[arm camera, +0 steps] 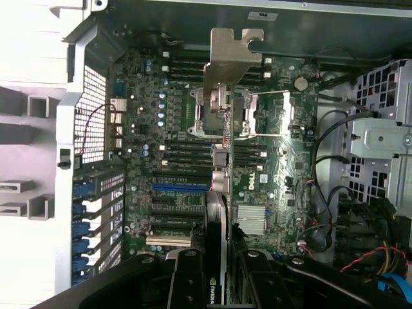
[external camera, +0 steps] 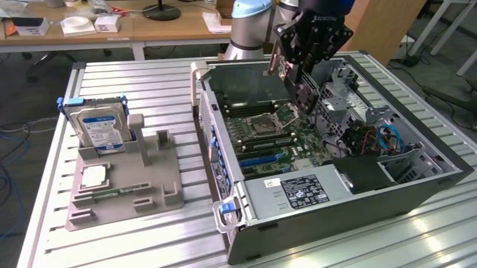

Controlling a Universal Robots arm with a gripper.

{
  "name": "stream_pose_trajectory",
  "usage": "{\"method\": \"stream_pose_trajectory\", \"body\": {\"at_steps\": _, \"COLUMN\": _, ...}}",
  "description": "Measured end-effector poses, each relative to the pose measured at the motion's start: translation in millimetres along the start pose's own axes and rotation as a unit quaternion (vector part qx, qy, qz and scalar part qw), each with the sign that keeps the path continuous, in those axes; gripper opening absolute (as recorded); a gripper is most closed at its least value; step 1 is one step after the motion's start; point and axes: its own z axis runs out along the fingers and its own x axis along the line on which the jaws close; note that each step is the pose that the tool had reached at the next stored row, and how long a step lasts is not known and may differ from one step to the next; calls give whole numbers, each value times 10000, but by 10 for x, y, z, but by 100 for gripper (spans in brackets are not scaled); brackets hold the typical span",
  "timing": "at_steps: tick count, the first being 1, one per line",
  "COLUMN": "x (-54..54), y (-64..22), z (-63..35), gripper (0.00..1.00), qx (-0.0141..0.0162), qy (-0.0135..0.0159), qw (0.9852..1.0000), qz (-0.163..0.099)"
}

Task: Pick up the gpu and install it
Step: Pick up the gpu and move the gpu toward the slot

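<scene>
The gpu (external camera: 304,94) is a thin dark card hanging on edge above the open computer case (external camera: 417,190), over the motherboard (external camera: 272,137). My black gripper (external camera: 303,71) is shut on the card from above. In the wrist view the gpu (arm camera: 221,187) appears edge-on, with its silver bracket (arm camera: 232,56) at the far end, over the processor socket (arm camera: 222,112). The card runs between my two fingers (arm camera: 187,280). It is held clear of the board, and a blue slot (arm camera: 180,187) lies beside its line.
A grey holder (external camera: 123,187) on the exterior view's left carries a hard drive with a blue-and-white label (external camera: 100,125), a processor chip (external camera: 95,176) and a green memory stick (external camera: 119,192). The power supply (external camera: 298,191), drive cage (external camera: 406,162) and cables crowd the case.
</scene>
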Motion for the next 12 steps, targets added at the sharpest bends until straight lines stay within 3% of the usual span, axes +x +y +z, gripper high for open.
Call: {"method": "stream_pose_trajectory", "body": {"at_steps": 12, "x": -96, "y": -7, "z": -1, "gripper": 26, "qx": 0, "qy": 3, "qw": 10000, "qz": 0}}
